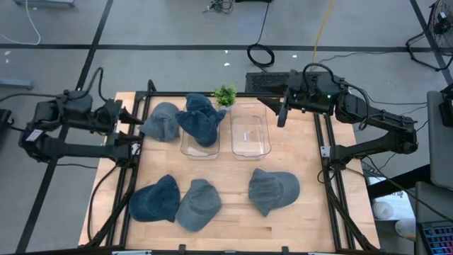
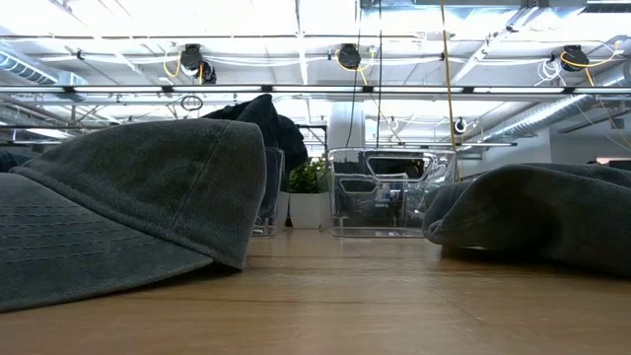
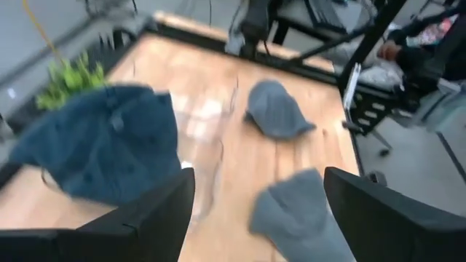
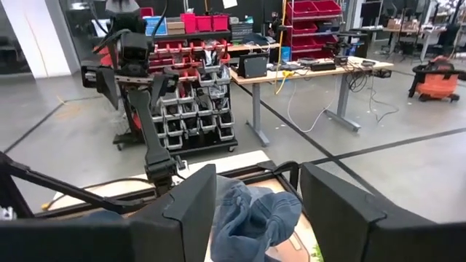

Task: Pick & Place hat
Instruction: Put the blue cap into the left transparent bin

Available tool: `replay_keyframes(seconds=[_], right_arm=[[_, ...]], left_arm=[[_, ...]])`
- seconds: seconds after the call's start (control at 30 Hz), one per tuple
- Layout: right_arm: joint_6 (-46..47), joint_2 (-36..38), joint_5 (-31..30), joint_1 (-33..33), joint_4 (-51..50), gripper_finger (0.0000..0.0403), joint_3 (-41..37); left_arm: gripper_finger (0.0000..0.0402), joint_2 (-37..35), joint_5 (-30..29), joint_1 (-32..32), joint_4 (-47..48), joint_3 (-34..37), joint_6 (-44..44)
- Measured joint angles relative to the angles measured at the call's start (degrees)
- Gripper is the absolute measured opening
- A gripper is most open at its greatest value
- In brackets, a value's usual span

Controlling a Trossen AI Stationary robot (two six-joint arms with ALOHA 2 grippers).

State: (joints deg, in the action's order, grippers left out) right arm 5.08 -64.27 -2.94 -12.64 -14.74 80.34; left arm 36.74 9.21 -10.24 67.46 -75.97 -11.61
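Note:
Several denim hats are on the wooden table. A dark blue hat (image 1: 202, 117) (image 3: 102, 142) (image 4: 255, 211) is draped over the rim of the left clear bin (image 1: 190, 147). A grey-blue hat (image 1: 163, 120) lies on the table beside that bin. Three more hats (image 1: 154, 198) (image 1: 198, 204) (image 1: 272, 190) lie near the front edge. My left gripper (image 1: 136, 119) (image 3: 258, 218) is open, just left of the grey-blue hat. My right gripper (image 1: 282, 113) (image 4: 258, 211) is open, hanging at the far right corner of the right clear bin (image 1: 250, 133).
A small green plant (image 1: 225, 94) (image 2: 306, 177) stands at the far edge between the bins. The right bin (image 2: 380, 192) holds nothing. Two hats (image 2: 128, 207) (image 2: 532, 217) fill the low view's foreground. Black frame rails (image 1: 333, 191) run along both sides of the table. Bare wood lies mid-table.

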Motion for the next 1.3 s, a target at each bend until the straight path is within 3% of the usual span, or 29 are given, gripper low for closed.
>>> replay_keyframes(seconds=[0.23,0.53,0.8,1.3], right_arm=[[1.8,0.0,0.0,0.0,0.2,0.0185,0.0],[-2.0,0.1,2.0,0.0,-0.5,0.0185,0.0],[-3.2,0.1,6.2,0.0,-0.5,0.0185,0.0],[-2.7,0.2,7.7,0.2,-0.4,0.0185,0.0]], left_arm=[[0.0295,6.3,4.2,0.0,11.1,-4.3,-3.6],[0.0286,11.7,18.1,0.0,18.4,-4.3,-18.4],[0.0291,11.9,19.2,3.8,19.8,-4.3,-30.2],[0.0257,18.5,17.8,20.7,14.4,-4.3,-42.4]])
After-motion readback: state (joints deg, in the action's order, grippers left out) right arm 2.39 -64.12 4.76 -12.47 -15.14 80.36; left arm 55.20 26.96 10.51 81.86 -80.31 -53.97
